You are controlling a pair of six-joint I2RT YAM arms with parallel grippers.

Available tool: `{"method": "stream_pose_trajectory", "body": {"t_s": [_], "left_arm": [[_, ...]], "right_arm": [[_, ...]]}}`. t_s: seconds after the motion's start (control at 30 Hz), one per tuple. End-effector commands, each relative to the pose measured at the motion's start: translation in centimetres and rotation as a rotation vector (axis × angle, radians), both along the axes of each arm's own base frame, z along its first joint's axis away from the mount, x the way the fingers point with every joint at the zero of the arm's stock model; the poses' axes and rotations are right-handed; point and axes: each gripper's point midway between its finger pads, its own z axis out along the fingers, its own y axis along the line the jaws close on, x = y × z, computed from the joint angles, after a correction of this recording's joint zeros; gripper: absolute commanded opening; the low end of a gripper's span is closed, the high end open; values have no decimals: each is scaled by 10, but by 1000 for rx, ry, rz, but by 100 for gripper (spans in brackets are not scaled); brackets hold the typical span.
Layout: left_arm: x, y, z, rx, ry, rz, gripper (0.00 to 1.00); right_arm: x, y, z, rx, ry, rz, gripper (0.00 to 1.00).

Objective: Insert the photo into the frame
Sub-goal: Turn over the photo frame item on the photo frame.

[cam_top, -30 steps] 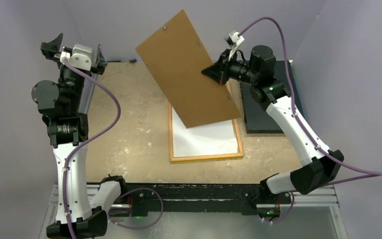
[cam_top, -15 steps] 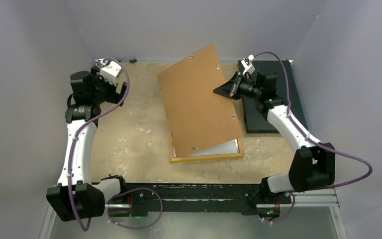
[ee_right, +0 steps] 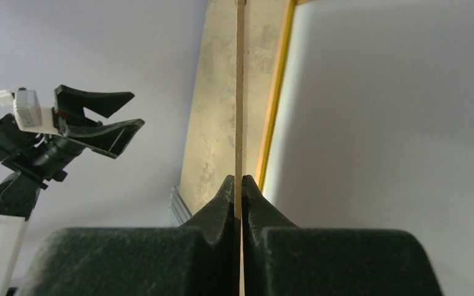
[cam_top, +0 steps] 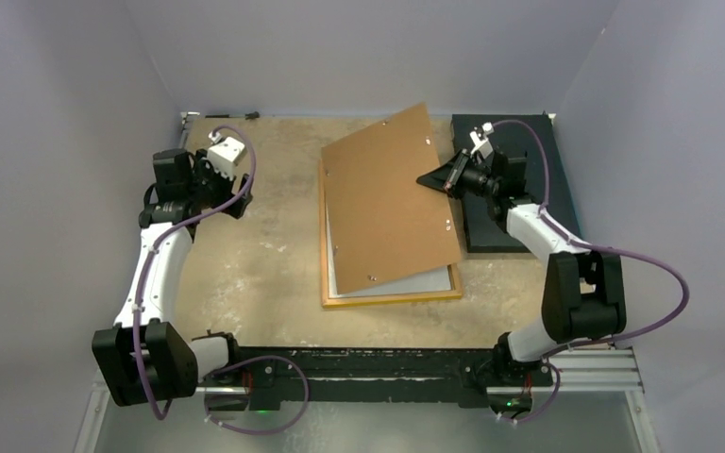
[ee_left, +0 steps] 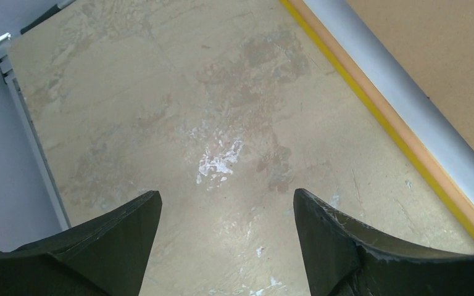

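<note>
The frame lies face down on the table, its yellow edge and wood-coloured reverse showing in the left wrist view. The photo lies in it, white back up, seen as a strip below the board. My right gripper is shut on the right edge of the brown backing board, held tilted low over the frame and covering most of it. In the right wrist view the board is edge-on between the jaws of the right gripper. My left gripper is open and empty over bare table.
A dark rectangular mat lies on the table to the right of the frame, under my right arm. The beige tabletop is walled by grey panels at the back and both sides.
My right gripper has lowered the backing board from high and steeply tilted to low over the frame. My left arm has come down and in towards the table.
</note>
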Motion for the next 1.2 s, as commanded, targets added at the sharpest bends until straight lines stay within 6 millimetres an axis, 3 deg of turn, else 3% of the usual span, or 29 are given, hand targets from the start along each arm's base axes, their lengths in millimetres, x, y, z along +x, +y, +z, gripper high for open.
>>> {"method": "stream_pose_trajectory", "body": {"t_s": [0.0, 0.67, 1.1, 1.17], "left_arm": [[6, -9, 3, -30, -31, -43, 76], [6, -33, -17, 4, 17, -104, 73], [6, -45, -39, 19, 58, -128, 70], [4, -55, -41, 22, 62, -152, 70]], "right_arm": [[-2, -1, 11, 54, -61, 20, 0], [9, -5, -53, 89, 42, 13, 0], [9, -5, -75, 100, 60, 6, 0], [11, -7, -76, 88, 44, -11, 0]]}}
